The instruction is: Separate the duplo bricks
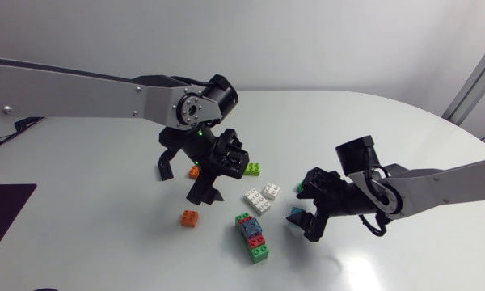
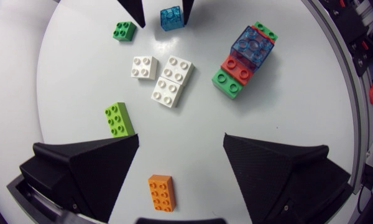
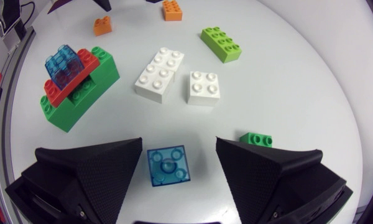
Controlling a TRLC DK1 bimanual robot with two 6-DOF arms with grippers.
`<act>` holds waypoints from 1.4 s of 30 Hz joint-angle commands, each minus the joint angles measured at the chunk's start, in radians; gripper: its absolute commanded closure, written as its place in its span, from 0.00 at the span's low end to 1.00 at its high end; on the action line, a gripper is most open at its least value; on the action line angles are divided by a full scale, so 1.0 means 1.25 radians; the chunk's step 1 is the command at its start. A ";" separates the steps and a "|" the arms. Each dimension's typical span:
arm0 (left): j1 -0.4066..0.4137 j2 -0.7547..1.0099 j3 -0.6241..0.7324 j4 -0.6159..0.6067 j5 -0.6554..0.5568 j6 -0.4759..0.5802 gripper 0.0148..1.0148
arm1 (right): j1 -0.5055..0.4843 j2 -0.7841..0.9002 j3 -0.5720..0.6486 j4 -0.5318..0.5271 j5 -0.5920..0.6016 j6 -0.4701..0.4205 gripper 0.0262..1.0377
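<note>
Near the middle of the table (image 1: 372, 121), well clear of its curved far edge, a stack (image 1: 254, 237) of green, red and clear-blue bricks is seen joined, so the separating is judged unfinished. The right gripper (image 3: 177, 146) is held low with jaws wide, and a loose blue brick (image 3: 168, 165) lies untouched between them. The left gripper (image 2: 181, 142) is likewise spread wide over an orange brick (image 2: 160, 191), probably for approach room. No writing can be read on any brick.

Smooth white tabletop (image 1: 404, 113) with a soft sheen, glossy hard-plastic duplo bricks (image 3: 160, 73), two translucent blue bricks (image 3: 168, 165) like tinted glass, matt black left hand (image 2: 181, 135) and right hand (image 3: 178, 142), their fingers (image 3: 87, 174) finely grained, satin silver-grey arm links (image 1: 81, 89) upper left of the frame
</note>
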 commanded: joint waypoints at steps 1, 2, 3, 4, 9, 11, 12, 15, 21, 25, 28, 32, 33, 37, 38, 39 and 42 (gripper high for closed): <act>-0.006 0.004 0.011 0.002 0.007 -0.019 0.07 | -0.010 -0.024 -0.038 -0.023 -0.006 -0.032 0.20; -0.006 0.003 0.010 0.003 0.007 -0.020 0.07 | -0.015 -0.034 -0.049 -0.025 -0.007 -0.035 0.20; -0.007 0.002 0.009 0.003 0.007 -0.021 0.07 | -0.019 -0.046 -0.059 -0.031 -0.007 -0.040 0.20; -0.007 0.002 0.006 0.003 0.007 -0.021 0.07 | -0.029 -0.062 -0.071 -0.042 -0.008 -0.049 0.20; -0.014 0.003 0.001 0.008 0.007 -0.024 0.07 | -0.076 -0.144 -0.119 -0.110 -0.031 -0.093 0.25; -0.018 0.003 0.004 0.009 0.007 -0.026 0.07 | -0.086 -0.169 -0.125 -0.129 -0.038 -0.104 0.25; -0.021 0.003 0.006 0.009 0.007 -0.029 0.07 | -0.087 -0.176 -0.125 -0.133 -0.042 -0.104 0.25; -0.029 0.004 0.011 0.009 0.007 -0.034 0.07 | -0.085 -0.167 -0.108 -0.128 -0.043 -0.094 0.24; -0.029 -0.005 0.001 0.009 0.007 -0.035 0.07 | -0.059 -0.067 -0.059 -0.078 -0.044 -0.071 0.24; -0.021 -0.013 -0.005 0.008 0.007 -0.034 0.07 | -0.029 -0.030 -0.043 -0.048 -0.043 -0.049 0.25; -0.020 -0.014 -0.005 0.008 0.007 -0.034 0.07 | -0.017 -0.014 -0.030 -0.041 -0.042 -0.035 0.30; -0.022 -0.014 -0.005 0.009 0.007 -0.035 0.07 | -0.010 -0.003 -0.032 -0.031 -0.042 -0.034 0.59; -0.023 -0.013 -0.005 0.009 0.007 -0.035 0.07 | -0.010 -0.002 -0.032 -0.031 -0.040 -0.035 0.64; -0.029 -0.011 -0.003 0.009 0.007 -0.035 0.07 | -0.017 -0.008 -0.043 -0.036 -0.042 -0.040 0.67; -0.032 -0.011 -0.003 0.009 0.007 -0.036 0.07 | -0.019 -0.013 -0.049 -0.039 -0.042 -0.043 0.67; -0.034 -0.013 -0.004 0.009 0.007 -0.036 0.07 | -0.024 -0.021 -0.057 -0.041 -0.042 -0.049 0.68; -0.041 -0.014 -0.010 0.009 0.009 -0.036 0.07 | -0.059 -0.056 -0.076 -0.059 -0.048 -0.066 0.68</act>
